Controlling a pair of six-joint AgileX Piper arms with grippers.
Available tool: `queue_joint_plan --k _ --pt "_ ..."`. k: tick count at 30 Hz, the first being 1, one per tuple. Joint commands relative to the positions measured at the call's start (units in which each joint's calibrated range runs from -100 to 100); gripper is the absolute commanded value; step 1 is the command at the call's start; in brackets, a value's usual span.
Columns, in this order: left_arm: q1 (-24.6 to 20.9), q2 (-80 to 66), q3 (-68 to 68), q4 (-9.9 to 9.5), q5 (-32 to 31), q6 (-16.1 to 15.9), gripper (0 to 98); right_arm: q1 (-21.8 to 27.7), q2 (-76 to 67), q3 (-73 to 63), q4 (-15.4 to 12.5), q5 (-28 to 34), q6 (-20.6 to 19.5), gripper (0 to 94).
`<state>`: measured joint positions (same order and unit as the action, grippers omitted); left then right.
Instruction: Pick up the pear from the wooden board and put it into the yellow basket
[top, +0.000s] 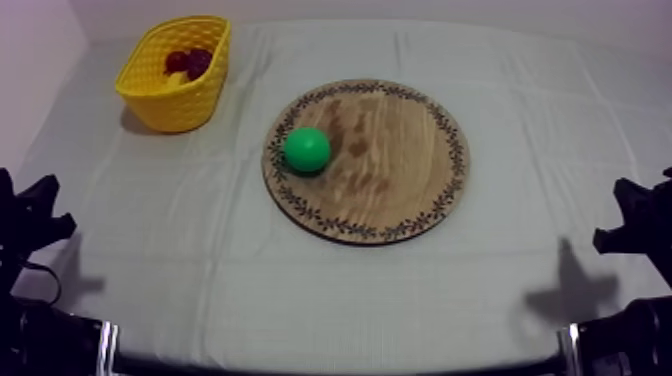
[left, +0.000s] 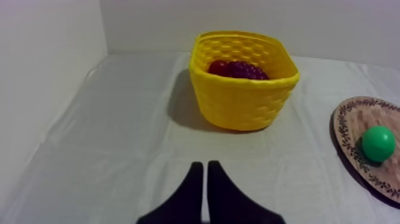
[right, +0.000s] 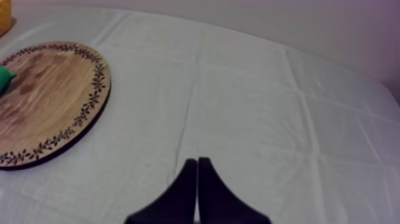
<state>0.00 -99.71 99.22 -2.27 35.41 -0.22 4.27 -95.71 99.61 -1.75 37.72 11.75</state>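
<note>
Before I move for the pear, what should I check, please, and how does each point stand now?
1. The pear lies on the wooden board, on the side nearer the yellow basket: ok.
2. That basket stands upright, mouth open: ok.
3. Room in it beside the grapes and small red fruit: cannot tell.
4. The left tool open for grasping: not ok, it is shut on nothing.
5. The right tool shut, apart from the board: ok.

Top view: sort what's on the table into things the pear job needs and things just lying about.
Job: green toy pear; round wooden board with patterned rim; yellow woven basket.
Lying about: dark purple toy grapes and small red fruit, both inside the basket.
</note>
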Motion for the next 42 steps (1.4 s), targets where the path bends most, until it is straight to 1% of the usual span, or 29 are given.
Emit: queue_joint_plan --k 1,13,16,23,26,32,36,42 --pt "-1.0 0.0 0.2 -0.10 -0.7 -1.0 0.0 0.0 0.0 0.1 0.0 0.0 0.0 0.5" --pt "-1.1 0.0 0.2 -0.14 -0.7 -1.1 0.0 0.0 0.0 0.1 0.0 0.0 0.0 0.5" --pt "-1.1 0.0 -0.1 -0.16 -1.6 -1.5 0.0 0.0 0.0 0.1 0.0 0.0 0.0 0.5" --pt "-0.9 2.1 -3.3 -1.40 -2.4 -0.7 0.0 0.0 0.0 0.1 0.0 0.0 0.0 0.5" --pt "-0.6 5.5 -7.7 -1.34 -1.3 -0.4 0.0 0.0 0.0 0.1 0.0 0.0 0.0 0.5" --pt "1.1 14.9 -19.9 -0.45 2.4 -0.9 0.0 0.0 0.0 0.1 0.0 0.0 0.0 0.5" --pt "2.8 21.8 -28.8 -0.81 6.6 -0.9 0.0 0.0 0.0 0.1 0.0 0.0 0.0 0.5" --pt "5.0 32.5 -42.8 -1.63 11.5 0.7 0.0 0.0 0.0 0.1 0.0 0.0 0.0 0.5"
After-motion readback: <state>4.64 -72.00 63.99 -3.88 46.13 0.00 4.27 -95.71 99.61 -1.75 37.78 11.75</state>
